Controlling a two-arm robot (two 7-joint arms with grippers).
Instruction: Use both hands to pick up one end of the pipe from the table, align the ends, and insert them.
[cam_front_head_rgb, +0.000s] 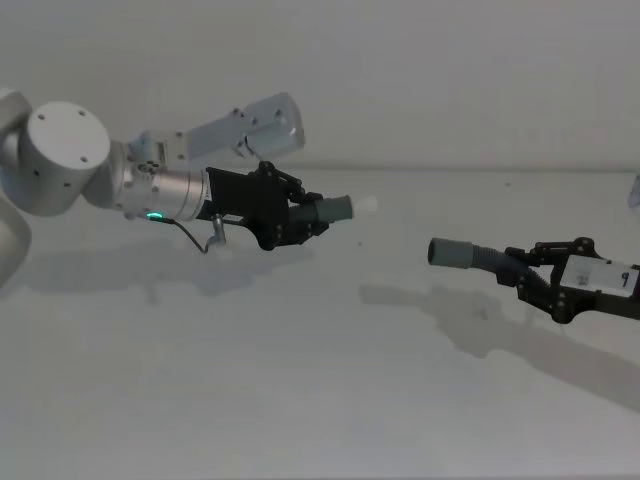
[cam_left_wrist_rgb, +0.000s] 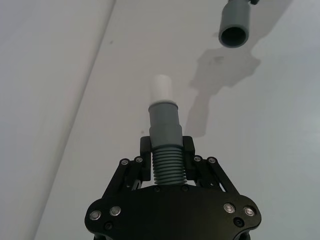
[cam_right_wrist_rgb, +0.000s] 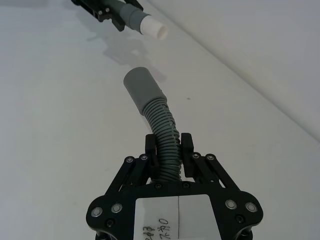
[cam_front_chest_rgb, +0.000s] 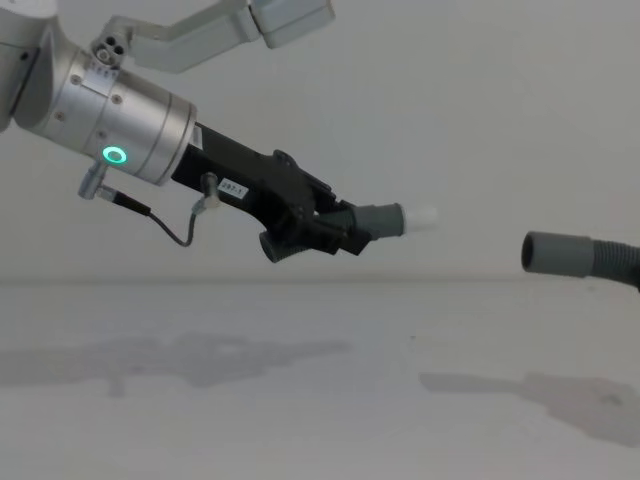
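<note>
Right gripper (cam_right_wrist_rgb: 167, 150) first, since it sits nearer the robot in the head view: its fingers (cam_right_wrist_rgb: 151, 147) are clenched on the ribbed body of the longer hose (cam_right_wrist_rgb: 162, 127), which curves away to the plain socket cuff (cam_right_wrist_rgb: 141, 87), held clear above the table (cam_front_head_rgb: 300, 400). Across a gap (open air, with shadows on the white surface beneath) comes the white tip (cam_front_head_rgb: 368, 205) of the short hose (cam_left_wrist_rgb: 166, 165), and behind that the left gripper (cam_front_head_rgb: 305, 215), clamped on the ribs just below the grey cuff. The two ends roughly face each other but are well apart and not on one line: in the chest view the tip sits higher than the socket, and in the left wrist view the socket mouth lies off to one side of the tip's axis. The step in hand looks like alignment. To do it well, square the axes before closing the gap: level the heights, turn the socket to face the tip straight on, then approach slowly along that shared line, since the longer hose looks flexible and its cuff may swing under a side push.
</note>
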